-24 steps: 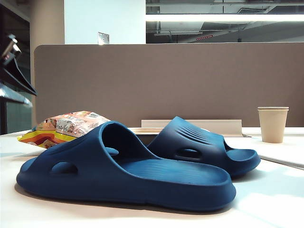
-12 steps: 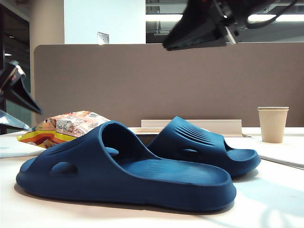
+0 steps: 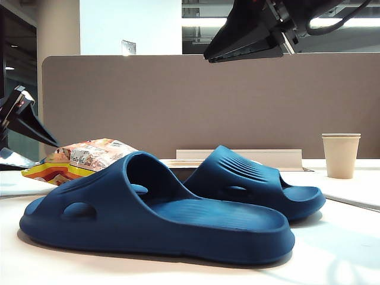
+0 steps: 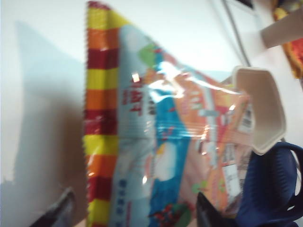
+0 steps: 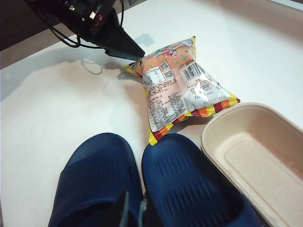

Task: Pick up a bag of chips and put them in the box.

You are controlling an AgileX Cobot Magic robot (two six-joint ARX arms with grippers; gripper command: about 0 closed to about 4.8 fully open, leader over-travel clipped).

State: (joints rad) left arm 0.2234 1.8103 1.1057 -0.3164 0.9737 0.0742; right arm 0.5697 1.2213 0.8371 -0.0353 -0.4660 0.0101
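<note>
The bag of chips (image 5: 180, 85) is lying flat on the white worktop (image 5: 57, 109), just beside the box (image 5: 255, 161) and touching the toe ends of two dark blue slippers (image 5: 142, 184). Its upper face is showing a barcode, a small square code and blocks of fine print, but the letters are too small to read. In the left wrist view the printed side is blurred; some red writing is appearing on a pale blue and orange picture, and I cannot read it. The bag is puffy, of shiny crinkled foil, with a sealed edge striped yellow, orange and dark red.

The box is a shallow beige tray with rounded corners.

The left pincer (image 4: 135, 213) is hanging just above the bag, its two dark fingers (image 4: 61, 210) standing wide apart, one on each side of the striped end, released and grasping nothing. The right pincer (image 5: 132, 210) is hovering high over the slippers; its fingers are showing, close together, and I cannot tell if it is clenched. A beige paper cup (image 3: 341, 155) is standing at the far right of the worktop.
</note>
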